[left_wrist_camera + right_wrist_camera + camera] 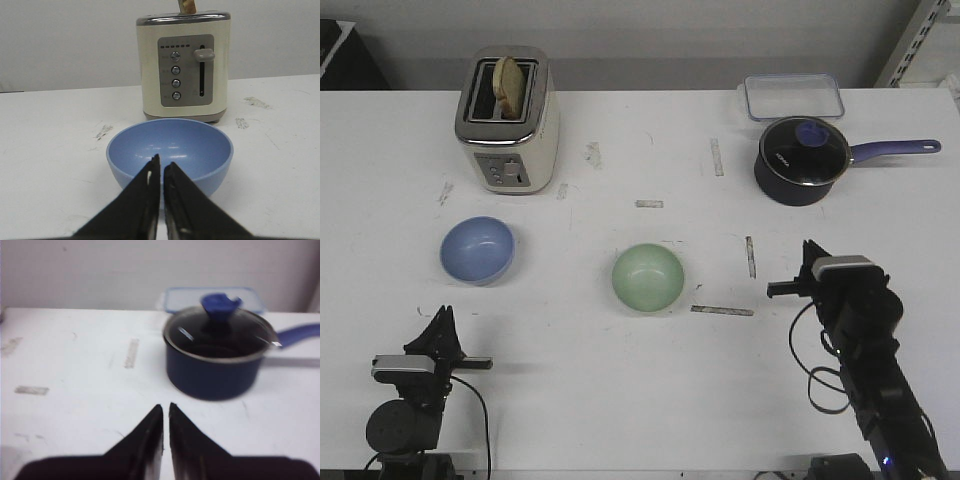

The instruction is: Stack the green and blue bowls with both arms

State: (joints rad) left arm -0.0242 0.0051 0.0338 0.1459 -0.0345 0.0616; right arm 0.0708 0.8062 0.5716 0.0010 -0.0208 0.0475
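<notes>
The light blue bowl (477, 250) sits on the white table at the left, in front of the toaster. The pale green bowl (648, 277) sits near the middle. Both are upright, empty and apart. My left gripper (444, 314) is shut and empty, low near the table's front edge, a short way in front of the blue bowl. In the left wrist view the blue bowl (192, 145) lies just beyond the shut gripper (161, 165). My right gripper (807, 250) is shut and empty, to the right of the green bowl. In the right wrist view the gripper (165, 408) points at the saucepan; no bowl shows there.
A cream toaster (508, 120) with toast in it stands at the back left, also in the left wrist view (184, 65). A dark navy saucepan (802, 158) with a glass lid and long handle stands at the back right, with a clear lidded container (792, 97) behind it.
</notes>
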